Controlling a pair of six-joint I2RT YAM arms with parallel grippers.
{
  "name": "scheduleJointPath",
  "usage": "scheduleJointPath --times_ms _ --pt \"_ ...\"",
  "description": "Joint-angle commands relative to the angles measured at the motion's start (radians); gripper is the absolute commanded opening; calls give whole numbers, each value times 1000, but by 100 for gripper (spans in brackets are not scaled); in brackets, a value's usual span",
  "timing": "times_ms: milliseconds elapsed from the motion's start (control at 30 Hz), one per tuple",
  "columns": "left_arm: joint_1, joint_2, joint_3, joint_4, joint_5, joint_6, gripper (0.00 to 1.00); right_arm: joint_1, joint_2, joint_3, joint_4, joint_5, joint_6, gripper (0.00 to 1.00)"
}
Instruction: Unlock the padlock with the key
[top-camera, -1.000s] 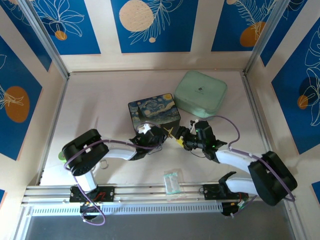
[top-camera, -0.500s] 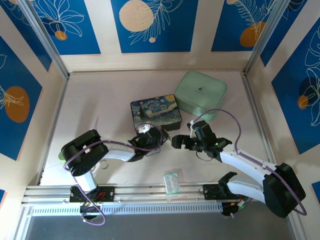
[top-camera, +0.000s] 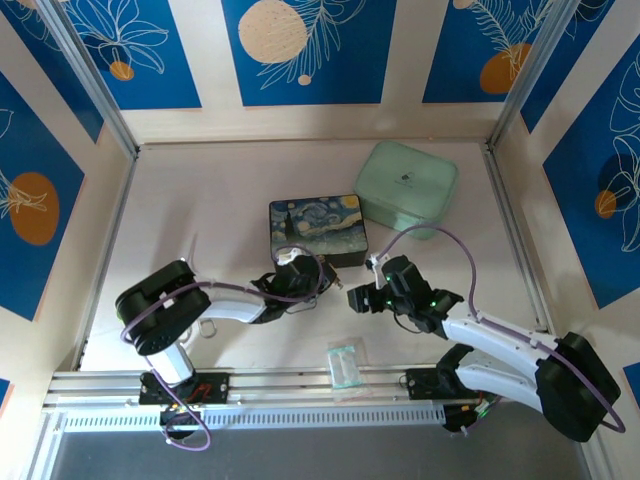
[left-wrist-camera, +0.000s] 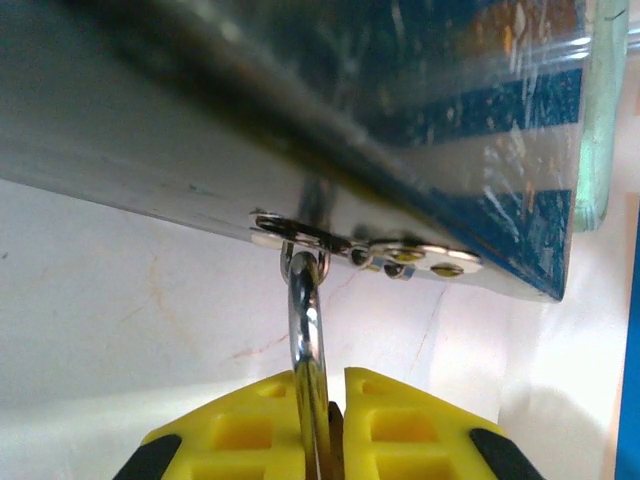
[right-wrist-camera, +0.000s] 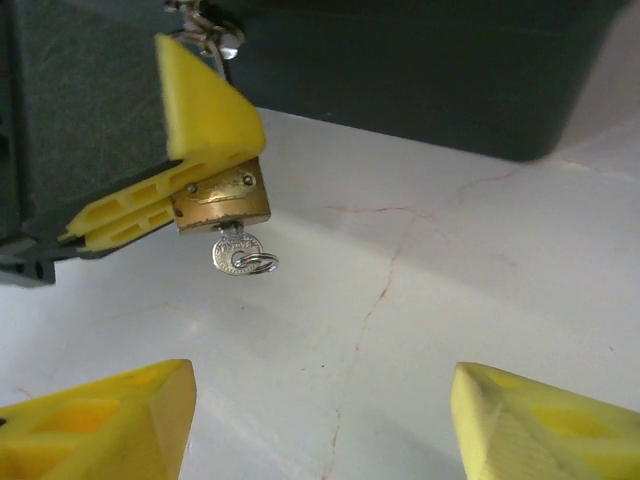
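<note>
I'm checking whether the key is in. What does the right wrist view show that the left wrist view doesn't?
Right wrist: the brass padlock body, the key sticking out of its bottom, and the open right pincer. Left wrist: the shackle threaded through the hasp of the box. Both: the left pincer shut on the padlock, and the box.

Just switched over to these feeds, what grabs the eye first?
The left gripper has its yellow fingers shut on the brass padlock, whose shackle runs through the hasp of the starry-night box, with the key seated in its keyhole. The right gripper is open, facing the key without touching it.
</note>
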Motion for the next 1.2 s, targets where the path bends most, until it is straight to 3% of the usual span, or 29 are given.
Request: scheduleJointPath --times_ms 0,267,633,900,1033,1167 --pt "3 -5 -33 -81 104 -21 0 30 -6 -18 103 -24 -103 62" --pt "11 -5 -56 -46 109 -31 0 158 157 57 119 110 -213 52" --pt "11 -23 -72 -42 125 -28 0 168 270 94 236 176 -247 33" --pt "11 -35 -87 -26 134 -34 0 136 320 113 272 90 -247 24" --pt "13 -42 -96 -15 139 -34 0 65 312 102 300 -50 -214 16" --pt "14 -56 -102 -27 137 -28 0 -8 316 90 328 -232 -172 15"
